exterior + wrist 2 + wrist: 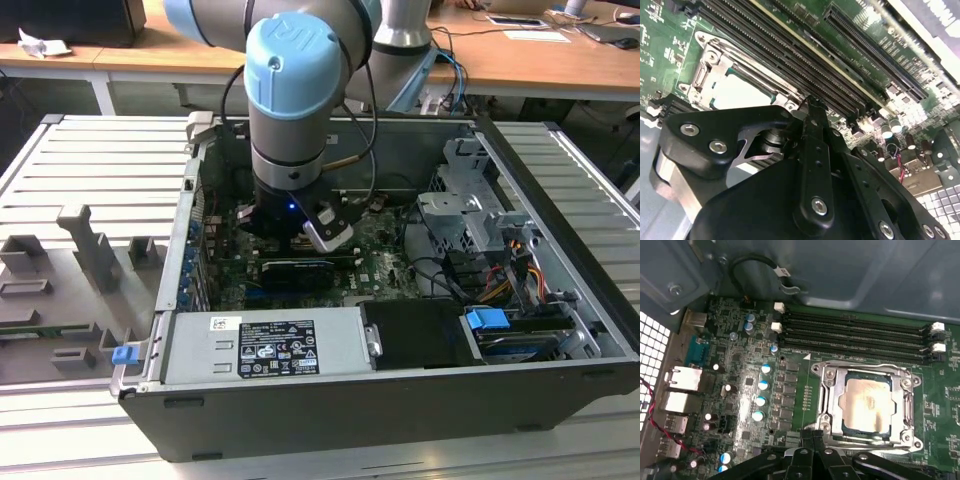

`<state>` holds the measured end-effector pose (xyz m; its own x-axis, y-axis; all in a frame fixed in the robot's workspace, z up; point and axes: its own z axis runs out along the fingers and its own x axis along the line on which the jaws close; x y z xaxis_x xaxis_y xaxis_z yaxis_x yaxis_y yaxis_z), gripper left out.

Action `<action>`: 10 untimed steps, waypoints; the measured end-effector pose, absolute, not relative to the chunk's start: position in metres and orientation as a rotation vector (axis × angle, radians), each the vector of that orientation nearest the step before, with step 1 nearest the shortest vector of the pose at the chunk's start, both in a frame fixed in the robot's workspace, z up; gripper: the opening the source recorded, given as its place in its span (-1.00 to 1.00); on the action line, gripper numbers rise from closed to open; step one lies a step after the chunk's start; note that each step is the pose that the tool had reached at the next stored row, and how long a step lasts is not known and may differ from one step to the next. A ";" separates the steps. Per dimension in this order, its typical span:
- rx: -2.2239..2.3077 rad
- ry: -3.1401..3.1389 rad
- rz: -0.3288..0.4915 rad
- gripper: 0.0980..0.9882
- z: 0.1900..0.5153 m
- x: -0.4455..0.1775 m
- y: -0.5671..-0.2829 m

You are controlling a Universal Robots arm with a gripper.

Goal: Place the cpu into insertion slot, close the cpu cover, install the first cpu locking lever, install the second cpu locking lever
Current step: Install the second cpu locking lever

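Observation:
The cpu [865,405] lies flat in the insertion slot [818,371], its pale metal face up. The silvery cpu cover [830,392] is down around it as a frame. A thin wire lever [865,366] runs along the slot's edge beside the memory slots. My gripper [812,437] is shut, its black fingertips together at the slot's opposite edge, just off the cover's rim. In the second wrist view the gripper [811,104] points at the board right beside the cover [707,75] and the cpu [742,92]. In the exterior view the arm's wrist [290,150] reaches down into the open computer case.
Long black memory slots [855,335] run beside the socket. Blue-topped capacitors [762,385] and rear ports [682,377] stand nearby. The grey case wall [840,270] and a black cable [755,262] are close. A power supply box [265,345] and drive cage [470,205] bound the case.

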<state>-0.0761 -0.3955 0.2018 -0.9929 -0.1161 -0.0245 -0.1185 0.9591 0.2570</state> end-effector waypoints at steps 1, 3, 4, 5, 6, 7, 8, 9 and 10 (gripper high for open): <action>-0.185 3.098 0.417 -0.98 0.201 -0.076 -0.395; -0.185 3.095 0.435 -0.98 0.200 -0.076 -0.396; -0.185 3.094 0.443 -0.98 0.199 -0.076 -0.395; -0.185 3.092 0.453 -0.98 0.197 -0.076 -0.395; -0.185 3.091 0.456 -0.98 0.197 -0.076 -0.395; -0.185 3.091 0.461 -0.98 0.196 -0.076 -0.396; -0.185 3.089 0.467 -0.98 0.195 -0.076 -0.396; -0.185 3.089 0.470 -0.98 0.195 -0.077 -0.395; -0.185 3.089 0.470 -0.98 0.195 -0.077 -0.396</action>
<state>-0.0769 -0.3956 0.1952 -0.9930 -0.1149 -0.0292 -0.1184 0.9479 0.2958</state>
